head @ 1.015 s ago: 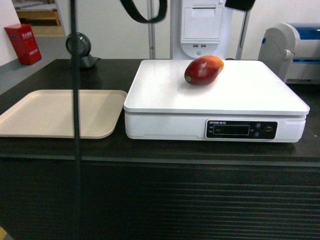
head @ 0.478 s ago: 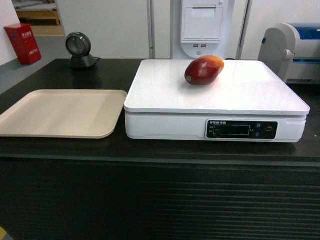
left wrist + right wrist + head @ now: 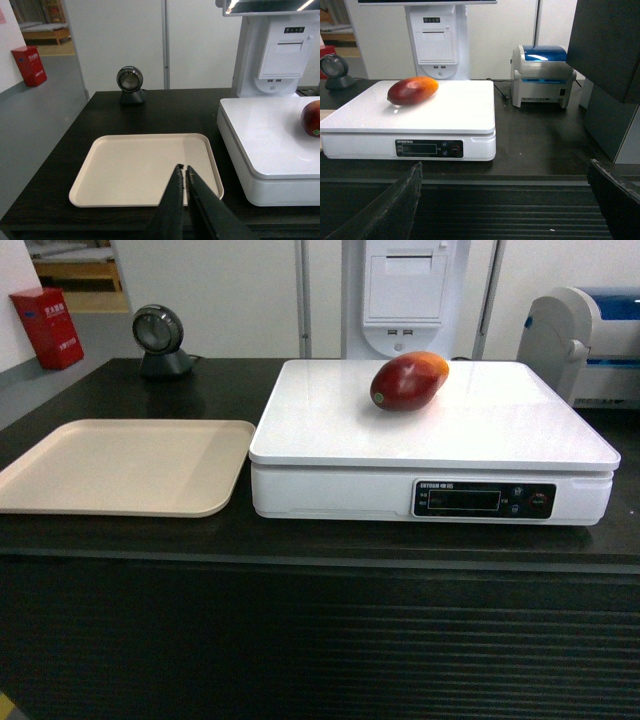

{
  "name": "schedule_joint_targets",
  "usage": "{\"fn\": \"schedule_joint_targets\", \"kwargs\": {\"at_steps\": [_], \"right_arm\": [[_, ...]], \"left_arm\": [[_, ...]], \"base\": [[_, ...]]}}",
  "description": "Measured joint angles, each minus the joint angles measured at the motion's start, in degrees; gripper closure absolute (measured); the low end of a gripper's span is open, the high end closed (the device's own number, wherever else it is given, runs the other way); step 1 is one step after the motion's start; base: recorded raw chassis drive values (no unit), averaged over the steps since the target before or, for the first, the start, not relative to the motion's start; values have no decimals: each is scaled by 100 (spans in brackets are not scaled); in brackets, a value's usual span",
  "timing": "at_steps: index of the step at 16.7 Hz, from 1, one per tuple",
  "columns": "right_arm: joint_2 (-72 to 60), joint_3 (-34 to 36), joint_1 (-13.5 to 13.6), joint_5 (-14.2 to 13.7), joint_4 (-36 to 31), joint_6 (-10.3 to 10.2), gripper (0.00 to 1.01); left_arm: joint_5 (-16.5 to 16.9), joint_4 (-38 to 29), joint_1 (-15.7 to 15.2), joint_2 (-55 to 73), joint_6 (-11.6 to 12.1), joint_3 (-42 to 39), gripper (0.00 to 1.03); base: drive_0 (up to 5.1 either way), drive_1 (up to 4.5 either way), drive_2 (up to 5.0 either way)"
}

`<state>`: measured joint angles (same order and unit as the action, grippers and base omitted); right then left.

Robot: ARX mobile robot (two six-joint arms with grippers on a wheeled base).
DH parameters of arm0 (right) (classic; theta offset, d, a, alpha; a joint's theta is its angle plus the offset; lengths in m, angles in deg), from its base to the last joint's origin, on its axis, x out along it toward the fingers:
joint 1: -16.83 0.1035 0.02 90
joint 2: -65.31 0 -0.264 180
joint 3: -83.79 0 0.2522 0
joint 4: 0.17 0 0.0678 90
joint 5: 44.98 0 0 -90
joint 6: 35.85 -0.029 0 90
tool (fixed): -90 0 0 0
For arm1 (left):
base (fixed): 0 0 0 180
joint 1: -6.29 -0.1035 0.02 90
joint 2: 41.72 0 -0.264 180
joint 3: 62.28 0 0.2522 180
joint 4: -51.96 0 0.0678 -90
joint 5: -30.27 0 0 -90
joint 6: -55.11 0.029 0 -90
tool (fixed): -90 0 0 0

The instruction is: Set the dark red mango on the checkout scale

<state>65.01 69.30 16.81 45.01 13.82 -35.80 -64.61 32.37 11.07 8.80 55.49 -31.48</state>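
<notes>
Dark red mango point(image 3: 408, 380): lies on its side on the far middle of the scale, orange end pointing far right, untouched
Scale point(image 3: 340, 430): white platform on the desk point(image 3: 120, 535), display strip facing near
Beige tray point(image 3: 120, 465): just left of the scale, flat on the desk
Left pincer point(image 3: 184, 172): fingers pressed together, holding nothing, above the tray's near edge
Right pincer point(image 3: 505, 200): fingers spread wide, holding nothing, near the desk's front, well apart from the mango
Label printer point(image 3: 542, 75): right of the scale

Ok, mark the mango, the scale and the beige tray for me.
dark red mango point(image 3: 408, 381), head view, middle of its red skin.
scale point(image 3: 330, 425), head view, white platform.
beige tray point(image 3: 120, 465), head view, flat bare floor.
</notes>
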Motion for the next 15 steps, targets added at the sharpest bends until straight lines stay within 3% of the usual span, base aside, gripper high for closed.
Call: {"fn": "schedule_joint_targets", "kwargs": {"at_steps": [1, 2, 3, 15], "right_arm": [[0, 0, 0, 0, 0, 0, 3], [0, 0, 0, -2, 2, 0, 3], [0, 0, 0, 0, 0, 0, 3], [0, 0, 0, 0, -2, 0, 3]], "left_arm": [[33, -26, -42, -166, -17, -146, 101], [452, 11, -463, -544, -20, -557, 101], [446, 50, -498, -728, -22, -706, 101], [479, 1091, -476, -2559, -22, -1473, 101]], "base": [[0, 0, 0], [0, 0, 0], [0, 0, 0], [0, 0, 0]]}}
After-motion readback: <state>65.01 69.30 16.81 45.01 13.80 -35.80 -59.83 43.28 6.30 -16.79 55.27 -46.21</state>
